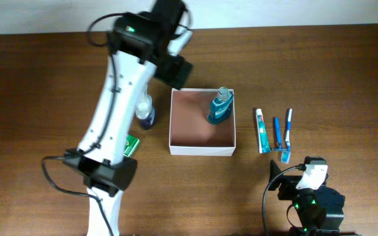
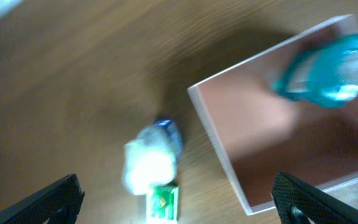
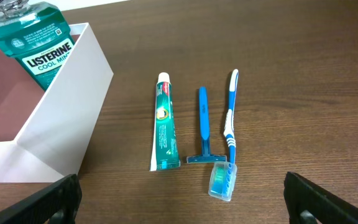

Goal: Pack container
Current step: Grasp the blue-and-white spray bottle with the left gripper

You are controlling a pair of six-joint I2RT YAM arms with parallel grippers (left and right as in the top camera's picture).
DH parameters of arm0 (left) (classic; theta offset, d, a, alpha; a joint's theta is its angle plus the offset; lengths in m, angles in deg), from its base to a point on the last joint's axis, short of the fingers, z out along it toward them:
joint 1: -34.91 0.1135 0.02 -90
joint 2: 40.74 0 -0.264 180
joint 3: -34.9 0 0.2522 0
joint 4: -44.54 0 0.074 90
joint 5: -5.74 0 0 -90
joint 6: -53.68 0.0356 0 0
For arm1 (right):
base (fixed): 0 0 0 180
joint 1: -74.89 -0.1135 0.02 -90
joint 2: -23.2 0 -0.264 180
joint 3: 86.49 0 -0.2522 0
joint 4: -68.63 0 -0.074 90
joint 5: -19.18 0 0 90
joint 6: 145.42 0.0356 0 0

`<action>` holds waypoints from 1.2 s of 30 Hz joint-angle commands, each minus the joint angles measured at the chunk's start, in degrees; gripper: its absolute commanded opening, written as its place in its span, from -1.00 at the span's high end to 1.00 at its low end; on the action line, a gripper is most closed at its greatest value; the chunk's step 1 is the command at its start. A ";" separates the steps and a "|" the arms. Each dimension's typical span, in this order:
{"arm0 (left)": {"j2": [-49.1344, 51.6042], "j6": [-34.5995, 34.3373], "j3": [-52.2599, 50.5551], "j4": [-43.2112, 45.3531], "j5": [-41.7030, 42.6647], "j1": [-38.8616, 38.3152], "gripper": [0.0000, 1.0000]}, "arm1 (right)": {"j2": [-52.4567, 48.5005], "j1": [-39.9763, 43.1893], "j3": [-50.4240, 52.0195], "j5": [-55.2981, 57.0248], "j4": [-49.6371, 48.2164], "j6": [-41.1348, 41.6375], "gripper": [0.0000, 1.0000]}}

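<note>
Left gripper (image 2: pixel 180 200) is spread wide open with nothing in it, hanging near the far-left corner of the container (image 1: pixel 202 150). That wrist view is pretty blurry. Right gripper (image 3: pixel 188 200) is open and empty too, low near the front of the table and off to the container's right.

The container sits flat mid-table, open side up. It's square, so no real long axis, and its walls line up with the table edges. A mouthwash bottle (image 3: pixel 35 38) stands in its far-right corner.

Just left of it are a small bottle (image 1: pixel 144 111) and a green-and-white carton (image 1: pixel 131 145). To the right, apart from the wall, toothpaste (image 3: pixel 164 124), razor (image 3: pixel 202 127) and toothbrush (image 3: pixel 230 118) lie side by side, each running front to back.
</note>
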State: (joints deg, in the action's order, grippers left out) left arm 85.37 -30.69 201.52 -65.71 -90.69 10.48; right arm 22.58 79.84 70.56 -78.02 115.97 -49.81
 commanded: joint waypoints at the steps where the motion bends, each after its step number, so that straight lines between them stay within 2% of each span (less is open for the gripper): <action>1: -0.13 -3.10 -6.34 0.66 3.96 7.02 -0.99 | 0.42 0.33 0.35 -0.11 0.02 0.02 -0.98; 3: -0.13 -3.76 -12.48 3.23 4.57 10.29 -0.99 | 0.42 0.33 0.35 -0.11 0.00 0.04 -0.97; 5: -0.13 -3.69 -20.61 8.35 8.68 12.63 -0.98 | 0.42 0.33 0.35 -0.11 0.02 0.02 -0.98; 7: -0.13 -3.76 -26.36 11.78 10.21 13.27 -0.88 | 0.42 0.33 0.35 -0.11 0.02 0.02 -0.97; 13: -0.13 -3.93 -35.71 16.81 10.12 13.07 -0.79 | 0.42 0.33 0.35 -0.11 0.02 0.04 -0.98; 15: -0.13 -3.93 -37.97 18.10 10.14 13.09 -0.55 | 0.42 0.33 0.35 -0.11 0.02 0.04 -0.98; 16: -0.13 -3.93 -38.40 18.16 10.14 13.09 -0.53 | 0.42 0.33 0.35 -0.11 0.00 0.02 -0.98; 19: -0.13 -3.93 -38.82 18.10 10.14 13.07 -0.39 | 0.42 0.33 0.35 -0.11 0.00 0.02 -0.97; 25: -0.15 -3.96 -38.66 15.96 10.16 13.07 0.17 | 0.42 0.33 0.35 -0.09 0.00 0.04 -0.98; 28: -0.20 -3.93 -36.87 12.37 10.14 13.07 0.29 | 0.42 0.33 0.35 -0.11 0.00 0.04 -0.97; 36: -3.13 -3.96 -19.78 3.76 10.19 11.82 0.56 | 0.42 0.33 0.35 -0.11 0.02 0.04 -0.97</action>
State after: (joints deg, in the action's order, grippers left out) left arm 85.41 -34.64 173.85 -60.36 -80.42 23.23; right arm 22.58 79.84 70.56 -78.02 115.97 -49.81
